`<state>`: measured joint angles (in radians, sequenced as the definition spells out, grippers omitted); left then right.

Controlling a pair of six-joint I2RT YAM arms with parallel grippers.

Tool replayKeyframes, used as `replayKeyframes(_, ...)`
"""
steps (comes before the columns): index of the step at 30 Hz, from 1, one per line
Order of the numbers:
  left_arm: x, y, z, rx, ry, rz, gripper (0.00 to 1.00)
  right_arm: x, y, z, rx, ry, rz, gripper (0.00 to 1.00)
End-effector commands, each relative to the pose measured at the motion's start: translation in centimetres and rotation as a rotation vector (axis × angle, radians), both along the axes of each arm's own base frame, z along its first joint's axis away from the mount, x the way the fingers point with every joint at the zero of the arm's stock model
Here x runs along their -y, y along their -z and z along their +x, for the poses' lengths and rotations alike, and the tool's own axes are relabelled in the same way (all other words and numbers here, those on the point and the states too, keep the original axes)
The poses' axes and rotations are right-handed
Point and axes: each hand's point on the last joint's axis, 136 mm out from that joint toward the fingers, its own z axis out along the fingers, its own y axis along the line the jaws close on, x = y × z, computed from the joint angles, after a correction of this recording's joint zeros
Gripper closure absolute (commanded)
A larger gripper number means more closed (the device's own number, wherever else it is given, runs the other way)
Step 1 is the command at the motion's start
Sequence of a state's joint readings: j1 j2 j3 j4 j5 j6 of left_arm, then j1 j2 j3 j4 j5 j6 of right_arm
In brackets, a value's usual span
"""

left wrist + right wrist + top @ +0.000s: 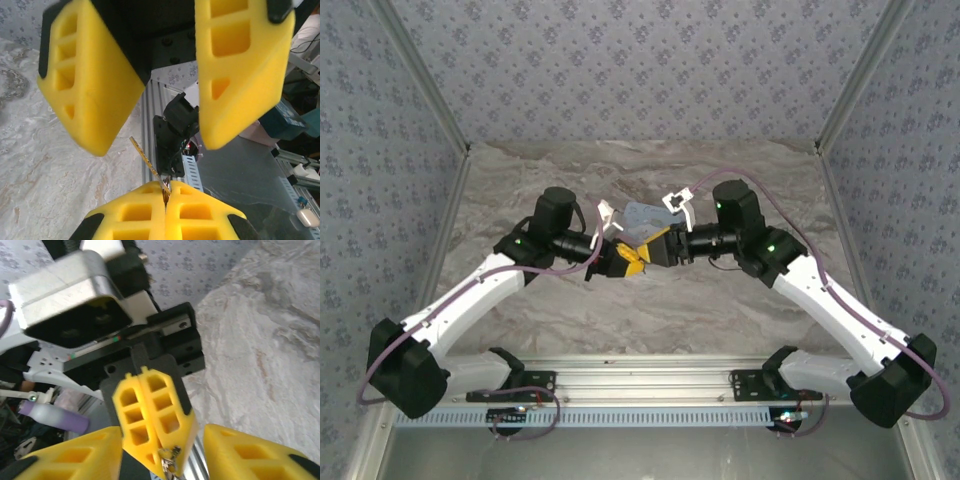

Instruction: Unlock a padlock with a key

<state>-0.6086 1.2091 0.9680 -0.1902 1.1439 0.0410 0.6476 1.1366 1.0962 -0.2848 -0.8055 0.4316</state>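
left tool (166, 190) is clenched on the key (146, 159). from the left wrist cam i see its two yellow pads pressed together at bottom centre of the frame. the thin brassy blade pokes out of the seam and slants up toward upper left.

right tool (157, 115) is released. its two fingers (95, 85) sit wide apart across the top of that same frame, one on each side of the blade and not touching it.

right wrist cam agrees: own pads spread at the bottom corners, left tool's closed pads between them, a small metal bit at their tip, bottom centre.

top cam: both arms reach in from the lower corners, and the tools meet nose to nose at frame centre over the marbled worktop (650, 320). a pale blue flat shape (642, 217) sits just above the meeting point. i can't tell from here whether it touches either tool.
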Motion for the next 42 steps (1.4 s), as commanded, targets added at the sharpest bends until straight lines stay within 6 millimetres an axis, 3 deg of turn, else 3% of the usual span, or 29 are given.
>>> replayKeyframes(1, -0.2, -1.7, -1.1, 0.024, 0.056, -0.035, 1.0, 0.1, -2.1, -1.1, 0.051, -0.051, 0.07, 0.57)
replayKeyframes(16, -0.6, -2.9, -2.0, 0.064, 0.061, -0.058, 1.0, -1.0, -1.0, -1.7, 0.004, -0.102, 0.058, 0.61)
replayKeyframes(19, -0.6, -2.9, -2.0, 0.071, 0.056, -0.059, 1.0, -1.0, -0.8, -1.9, -0.001, -0.107, 0.055, 0.7)
replayKeyframes(22, -0.7, -2.9, -1.9, 0.075, 0.048, -0.056, 1.0, -1.0, -0.8, -1.9, -0.001, -0.106, 0.053, 0.85)
replayKeyframes(27, -0.6, -2.8, -1.5, 0.079, 0.032, -0.054, 1.0, -1.0, -0.8, -1.9, 0.001, -0.107, 0.051, 0.98)
replayKeyframes(30, -0.7, -3.1, -1.2, 0.075, 0.022, -0.062, 1.0, -1.0, -0.7, -2.0, 0.002, -0.108, 0.05, 0.98)
replayKeyframes(34, -0.5, -3.5, -1.1, 0.045, 0.034, -0.073, 1.0, -1.0, -0.5, -2.1, 0.007, -0.112, 0.048, 0.86)
replayKeyframes(38, -0.5, -3.6, -1.0, 0.037, 0.038, -0.073, 1.0, -1.2, -0.4, -2.4, 0.008, -0.133, 0.055, 1.0)
replayKeyframes(42, -0.4, -3.3, -0.6, 0.038, 0.008, -0.059, 1.0, -1.0, -0.3, -2.1, 0.025, -0.105, 0.047, 1.0)
